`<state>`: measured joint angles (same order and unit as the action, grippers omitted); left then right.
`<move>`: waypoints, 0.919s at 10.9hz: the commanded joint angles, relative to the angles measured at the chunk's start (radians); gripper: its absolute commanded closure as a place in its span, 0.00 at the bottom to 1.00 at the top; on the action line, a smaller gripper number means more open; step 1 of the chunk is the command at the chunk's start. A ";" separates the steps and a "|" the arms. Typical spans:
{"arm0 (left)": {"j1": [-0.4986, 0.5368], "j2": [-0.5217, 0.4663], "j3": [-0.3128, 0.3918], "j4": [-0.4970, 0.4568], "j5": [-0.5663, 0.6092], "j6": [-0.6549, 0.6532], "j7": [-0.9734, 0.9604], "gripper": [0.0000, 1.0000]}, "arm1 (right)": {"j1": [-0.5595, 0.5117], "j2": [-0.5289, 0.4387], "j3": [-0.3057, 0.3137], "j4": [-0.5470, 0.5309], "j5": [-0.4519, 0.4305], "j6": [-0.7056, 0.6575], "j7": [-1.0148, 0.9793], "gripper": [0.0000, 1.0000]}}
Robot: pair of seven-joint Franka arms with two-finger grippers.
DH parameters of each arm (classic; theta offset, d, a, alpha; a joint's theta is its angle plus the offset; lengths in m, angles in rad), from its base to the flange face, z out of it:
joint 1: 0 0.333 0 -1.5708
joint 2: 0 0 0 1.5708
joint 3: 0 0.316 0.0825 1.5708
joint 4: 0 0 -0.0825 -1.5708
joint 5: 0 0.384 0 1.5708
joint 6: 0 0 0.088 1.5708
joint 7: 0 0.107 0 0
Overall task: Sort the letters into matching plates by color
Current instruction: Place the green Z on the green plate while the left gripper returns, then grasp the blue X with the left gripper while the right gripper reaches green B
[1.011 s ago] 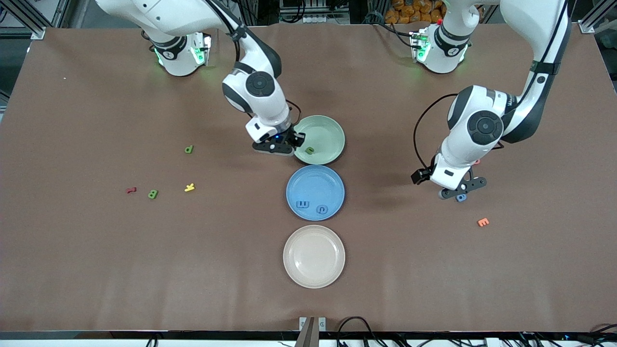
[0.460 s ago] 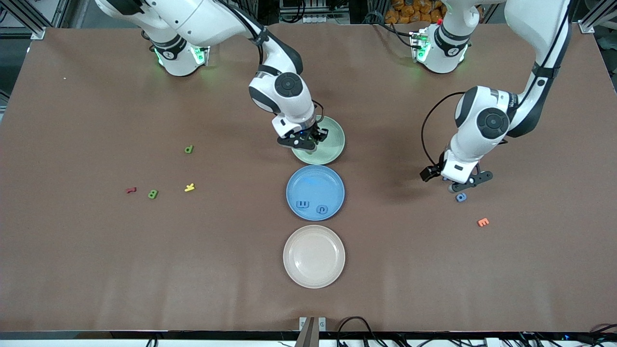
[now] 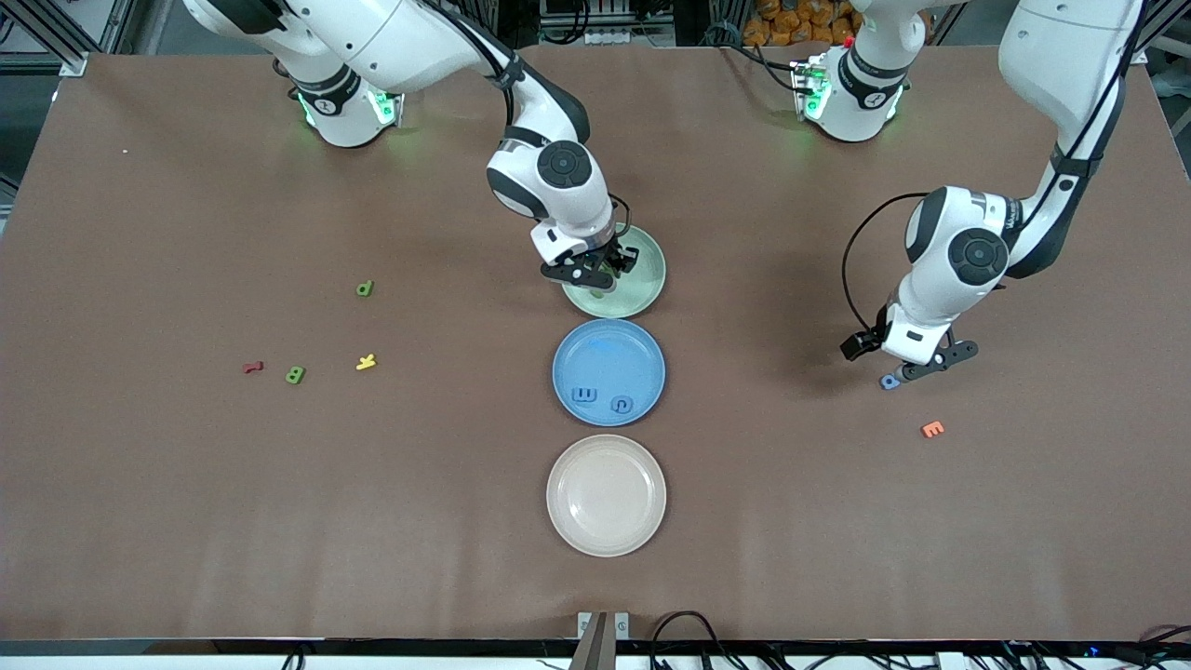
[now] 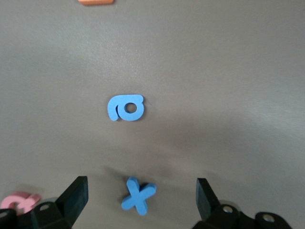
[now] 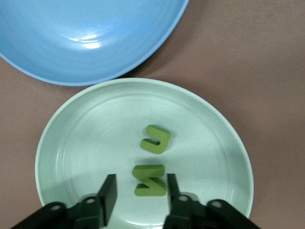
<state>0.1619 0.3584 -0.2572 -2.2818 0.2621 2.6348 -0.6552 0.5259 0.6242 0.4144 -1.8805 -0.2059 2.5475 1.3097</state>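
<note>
My right gripper [image 3: 600, 273] is low over the pale green plate [image 3: 645, 279] and open. In the right wrist view a green letter [image 5: 150, 180] lies in the plate [image 5: 86, 143] between the fingers [image 5: 108, 193]. A second green letter [image 5: 156, 139] lies beside it. My left gripper [image 3: 918, 368] is open, low over the table near the left arm's end. A blue X [image 4: 138, 194] lies between its fingers [image 4: 76, 195], with a blue round letter [image 4: 126, 107] close by. The blue plate [image 3: 609, 358] holds two blue letters [image 3: 584, 395]. The cream plate [image 3: 606, 495] holds nothing.
An orange letter [image 3: 932, 429] lies nearer the front camera than my left gripper. A pink letter [image 4: 19, 201] lies beside one left finger. Toward the right arm's end lie a green letter [image 3: 365, 288], a red one [image 3: 252, 368], a green one [image 3: 295, 375] and a yellow one [image 3: 366, 362].
My right gripper has moved from the green plate's edge to over the plate, where a second green letter now lies. My left gripper has shifted toward the left arm's end of the table.
</note>
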 commanded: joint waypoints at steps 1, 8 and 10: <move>0.019 0.066 -0.011 0.002 0.029 0.056 0.000 0.00 | -0.009 0.008 0.006 0.017 -0.023 -0.015 0.028 0.31; 0.022 0.060 -0.013 -0.047 0.031 0.044 0.092 0.00 | -0.148 -0.162 0.064 -0.031 -0.020 -0.237 -0.067 0.58; 0.031 0.047 -0.013 -0.071 0.031 0.042 0.109 0.00 | -0.193 -0.208 0.064 -0.080 -0.020 -0.239 -0.125 0.63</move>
<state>0.1683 0.4322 -0.2596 -2.2989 0.2649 2.6769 -0.5704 0.3956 0.4908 0.4558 -1.8733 -0.2108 2.3065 1.2378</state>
